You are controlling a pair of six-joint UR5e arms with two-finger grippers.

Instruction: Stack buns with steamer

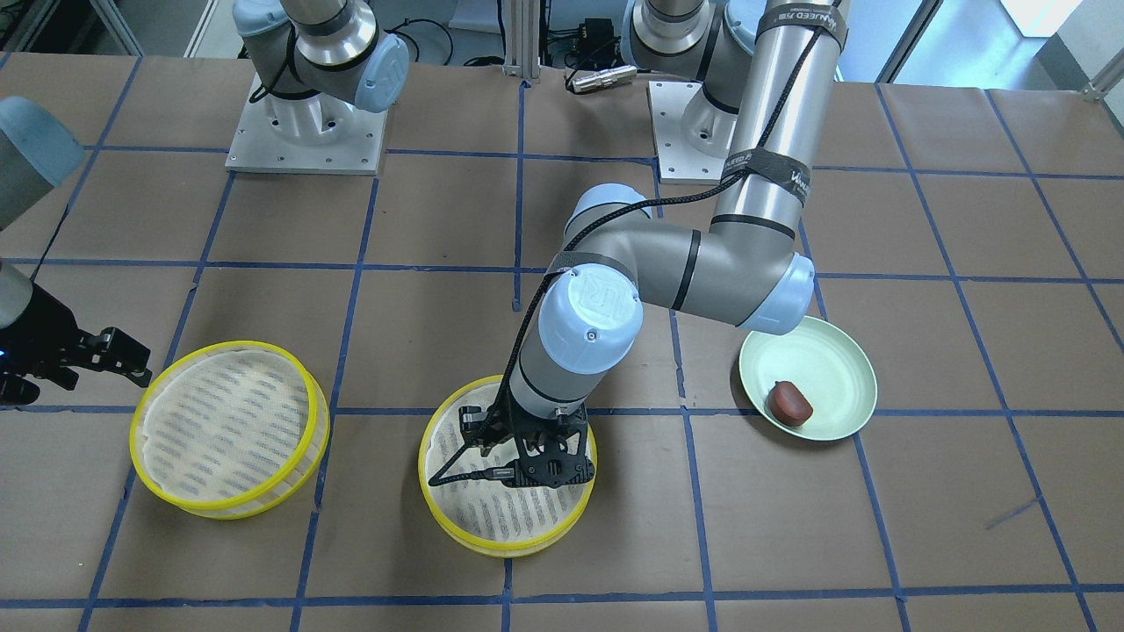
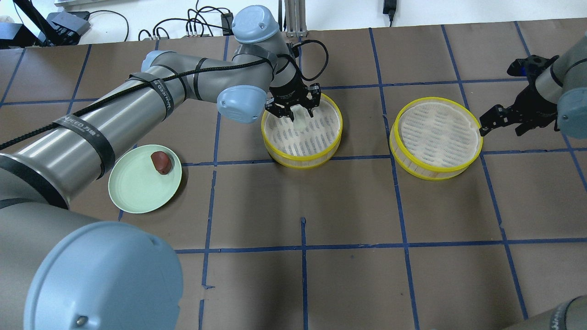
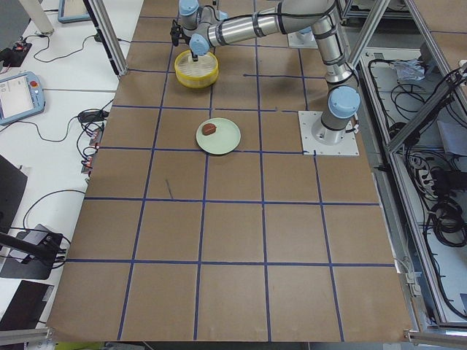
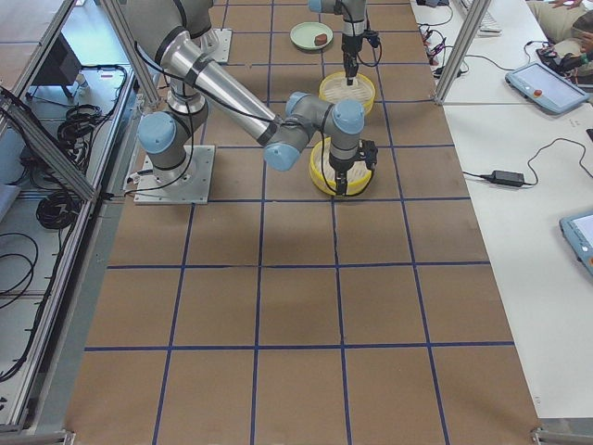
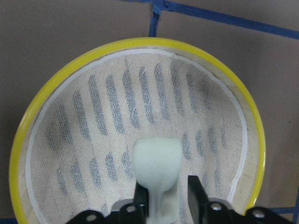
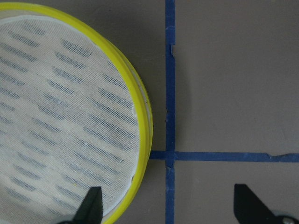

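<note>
My left gripper (image 2: 298,110) is opening and letting go of the smooth white bun (image 5: 156,163) low over the mesh of the middle yellow steamer tray (image 2: 316,137), which also shows in the front view (image 1: 509,518). The dark reddish-brown bun (image 2: 161,162) lies on the pale green plate (image 2: 137,188), left of that steamer. A second yellow steamer tray (image 2: 435,128) stands to the right with nothing in it. My right gripper (image 2: 502,128) is open and empty just outside its right rim (image 6: 140,116).
The table is brown paper with a blue tape grid. The left arm's elbow hangs on the robot's side of the plate (image 1: 825,360). Cables and arm bases sit along the robot's side.
</note>
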